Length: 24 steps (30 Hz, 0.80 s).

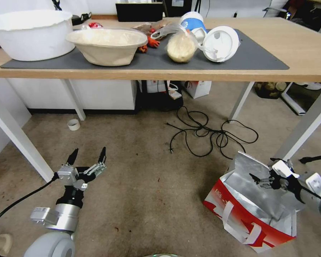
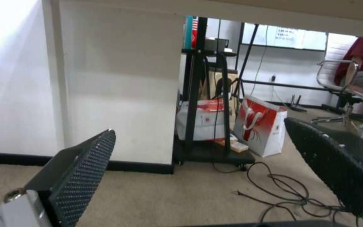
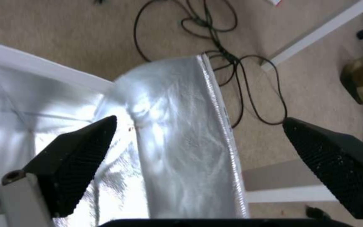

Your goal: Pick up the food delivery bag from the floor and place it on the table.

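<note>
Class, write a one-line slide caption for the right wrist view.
Open right end effector straddles the upright foil-lined wall of the red-and-white paper delivery bag on the carpet.

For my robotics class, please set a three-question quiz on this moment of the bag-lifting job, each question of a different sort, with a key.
1. True or false: the food delivery bag already stands on the table.
2. Multiple choice: the right claw is (A) shut on a strap handle, (B) open over the bag's foil-lined mouth, (C) resting on the dark grey mat.
3. Fill in: the left claw hangs open above the ____, apart from the bag.

Key
1. False; it sits on the floor.
2. B; the foil rim stands between its spread fingers.
3. Floor.
</note>
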Motion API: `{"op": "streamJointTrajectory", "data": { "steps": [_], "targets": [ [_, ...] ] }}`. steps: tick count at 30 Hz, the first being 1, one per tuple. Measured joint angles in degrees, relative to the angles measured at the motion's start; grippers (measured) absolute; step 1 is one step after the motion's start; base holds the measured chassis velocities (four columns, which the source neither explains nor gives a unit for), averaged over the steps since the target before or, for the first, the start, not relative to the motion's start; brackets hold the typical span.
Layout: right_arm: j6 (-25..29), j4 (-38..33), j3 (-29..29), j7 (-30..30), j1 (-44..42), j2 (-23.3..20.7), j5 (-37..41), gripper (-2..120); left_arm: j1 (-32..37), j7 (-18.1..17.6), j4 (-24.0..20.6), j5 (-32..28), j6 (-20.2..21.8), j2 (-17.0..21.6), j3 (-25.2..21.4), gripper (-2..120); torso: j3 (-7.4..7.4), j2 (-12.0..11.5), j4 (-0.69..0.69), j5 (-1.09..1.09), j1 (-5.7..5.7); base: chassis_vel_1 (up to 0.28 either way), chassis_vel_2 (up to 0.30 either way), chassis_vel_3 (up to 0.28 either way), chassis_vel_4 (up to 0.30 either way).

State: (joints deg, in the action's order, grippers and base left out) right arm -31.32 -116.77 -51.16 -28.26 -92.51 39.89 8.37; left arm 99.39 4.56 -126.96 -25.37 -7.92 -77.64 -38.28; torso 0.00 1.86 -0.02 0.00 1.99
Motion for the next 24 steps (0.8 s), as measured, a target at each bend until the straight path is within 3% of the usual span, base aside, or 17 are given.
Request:
{"op": "streamJointTrajectory", "data": {
  "steps": [8,24],
  "targets": [
    [-0.9,9.0,8.9,-2.6,9.6,-9.4,-1.4,100,0.5,-0.7,-0.9,0.0,1.0,-0.9,0.1,100,0.00,0.0,0.02,0.00,0.01,0.000,0.000,0.000,0.000],
    [0.2,21.1,24.9,-4.8,26.2,-12.5,-2.7,100,0.5,-0.9,0.0,2.1,1.1,-3.2,1.3,100,0.00,0.1,0.00,0.00,0.01,0.000,0.000,0.000,0.000]
  ]
}}
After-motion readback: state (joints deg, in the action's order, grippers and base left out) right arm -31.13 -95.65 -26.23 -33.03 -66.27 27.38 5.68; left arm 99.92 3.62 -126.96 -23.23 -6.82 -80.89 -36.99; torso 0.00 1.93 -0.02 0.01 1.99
